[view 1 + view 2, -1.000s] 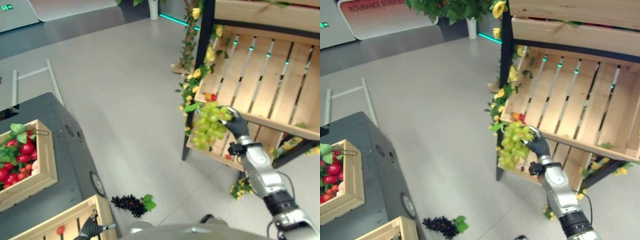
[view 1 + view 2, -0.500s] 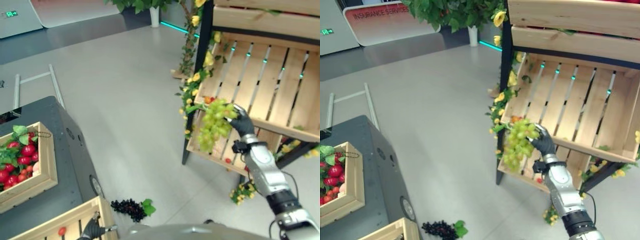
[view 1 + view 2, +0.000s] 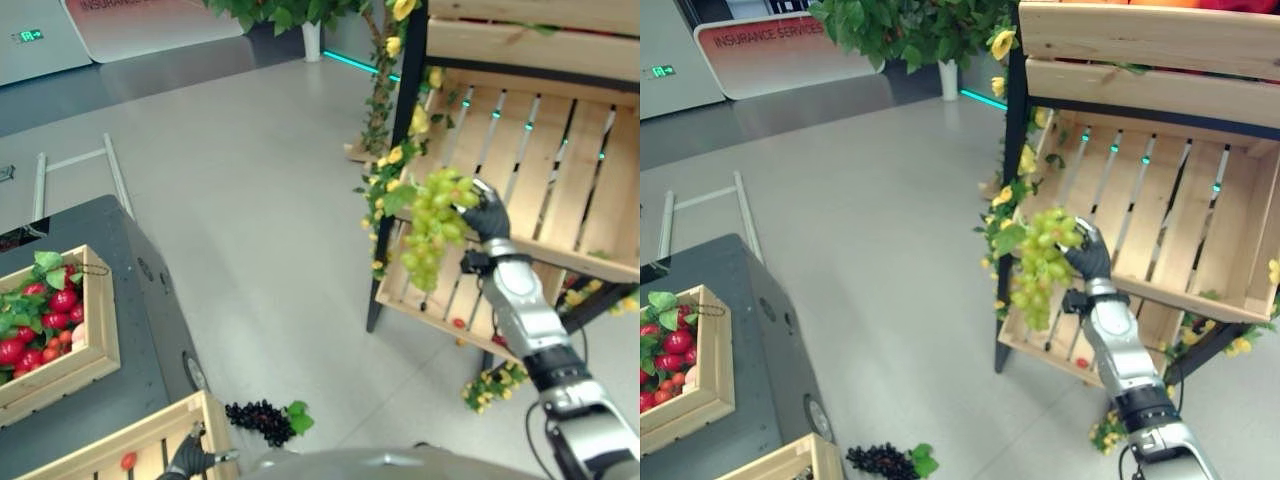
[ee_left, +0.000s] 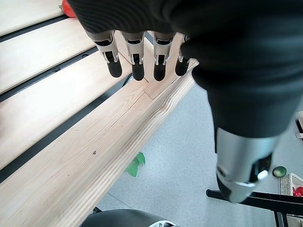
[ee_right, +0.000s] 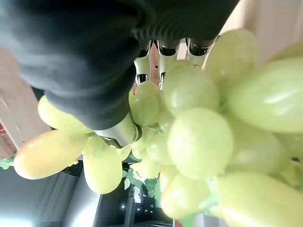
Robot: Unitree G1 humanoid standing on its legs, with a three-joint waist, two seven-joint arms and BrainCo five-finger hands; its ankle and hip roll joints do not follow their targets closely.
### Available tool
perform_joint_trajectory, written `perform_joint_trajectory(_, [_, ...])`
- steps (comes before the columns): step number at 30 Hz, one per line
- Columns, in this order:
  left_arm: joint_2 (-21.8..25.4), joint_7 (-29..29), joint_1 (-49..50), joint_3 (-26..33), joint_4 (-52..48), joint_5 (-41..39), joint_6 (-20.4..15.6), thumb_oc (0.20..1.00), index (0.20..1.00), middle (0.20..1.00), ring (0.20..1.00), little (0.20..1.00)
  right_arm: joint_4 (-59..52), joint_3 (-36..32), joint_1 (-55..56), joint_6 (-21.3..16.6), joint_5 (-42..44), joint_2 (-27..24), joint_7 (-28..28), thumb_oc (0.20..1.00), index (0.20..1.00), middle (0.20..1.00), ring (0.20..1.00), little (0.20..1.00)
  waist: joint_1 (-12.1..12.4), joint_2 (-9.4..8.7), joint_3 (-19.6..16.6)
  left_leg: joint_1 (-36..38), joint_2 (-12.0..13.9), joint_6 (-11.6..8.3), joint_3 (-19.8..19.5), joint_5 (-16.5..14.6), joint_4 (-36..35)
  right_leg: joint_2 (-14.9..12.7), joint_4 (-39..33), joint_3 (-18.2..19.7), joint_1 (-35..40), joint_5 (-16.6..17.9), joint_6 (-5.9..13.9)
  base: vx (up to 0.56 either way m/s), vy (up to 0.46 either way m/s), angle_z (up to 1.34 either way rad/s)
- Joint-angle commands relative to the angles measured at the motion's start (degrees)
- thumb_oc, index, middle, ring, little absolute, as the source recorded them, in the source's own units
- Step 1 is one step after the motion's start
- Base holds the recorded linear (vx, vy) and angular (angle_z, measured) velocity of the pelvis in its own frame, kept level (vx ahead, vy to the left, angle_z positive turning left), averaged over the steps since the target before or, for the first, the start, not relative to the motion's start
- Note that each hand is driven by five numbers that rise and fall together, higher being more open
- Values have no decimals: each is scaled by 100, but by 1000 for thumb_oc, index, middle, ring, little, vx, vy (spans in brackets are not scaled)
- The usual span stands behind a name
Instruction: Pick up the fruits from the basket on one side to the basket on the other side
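Our right hand (image 3: 489, 214) curled its fingers around a bunch of green grapes (image 3: 432, 226), holding it in the air at the front of the slatted wooden crate (image 3: 560, 170) on the stand. Our left hand (image 4: 142, 52) hung, fingers relaxed, over a low wooden crate (image 3: 150, 440).

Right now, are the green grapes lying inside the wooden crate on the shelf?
No, the green grapes hang in the air from the right robot hand, in front of the wooden crate.

The right robot hand (image 5: 102, 71) grips a bunch of green grapes (image 5: 199, 142) with curled fingers.
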Motion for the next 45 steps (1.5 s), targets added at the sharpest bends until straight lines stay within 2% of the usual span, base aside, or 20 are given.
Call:
perform_joint_trajectory(1, [-116, -20, -357, -457, -45, 116, -295, 1000, 1000, 1000, 1000, 1000, 73, -259, -1402, -585, 42, -113, -267, 200, 200, 200, 200, 200, 300, -241, -24, -16, -280, 12, -305, -419, 190, -269, -555, -49, 267, 1202, 1037, 0, 0, 0])
perform_joint_trajectory(9, [-110, 55, -372, -562, 19, 7, -253, 1000, 1000, 1000, 1000, 1000, 897, -148, -2438, -503, 78, -326, -623, 200, 200, 200, 200, 200, 333, -283, -48, 3, -276, -17, -336, -399, 142, -224, -607, -78, 302, 1225, 1041, 1, -5, 3])
perform_joint_trajectory(16, [-30, 86, -375, -680, 24, -51, -260, 1000, 1000, 1000, 1000, 1000, 2145, 107, -3519, -352, 5, -686, -833, 200, 200, 200, 200, 200, 396, -329, -82, 9, -259, -47, -351, -373, 120, -188, -638, -91, 338, 1222, 1045, 3, -3, 1])
perform_joint_trajectory(22, [-13, 169, -474, -692, 164, -89, -219, 1000, 1000, 1000, 1000, 1000, 2947, 293, -4214, -247, 72, -741, -953, 200, 200, 200, 200, 200, 411, -354, -101, 17, -247, -72, -381, -363, 112, -168, -641, -104, 346, 1227, 1054, 0, 0, 0])
perform_joint_trajectory(30, [-57, 265, -525, -742, 281, -111, -183, 1000, 1000, 1000, 1000, 1000, 3465, 309, -4530, -156, 116, -651, -1055, 200, 200, 200, 200, 200, 398, -361, -105, 31, -250, -86, -403, -347, 92, -151, -637, -79, 345, 1238, 1059, 0, 0, 1])
perform_joint_trajectory(45, [-29, 296, -569, -831, 285, -95, -187, 1000, 1000, 1000, 1000, 1000, 4662, 270, -4682, 22, 117, -1155, -1074, 200, 200, 200, 200, 200, 474, -344, -113, 20, -245, -111, -527, -310, 56, -172, -627, -146, 374, 1227, 1079, -3, -2, 2])
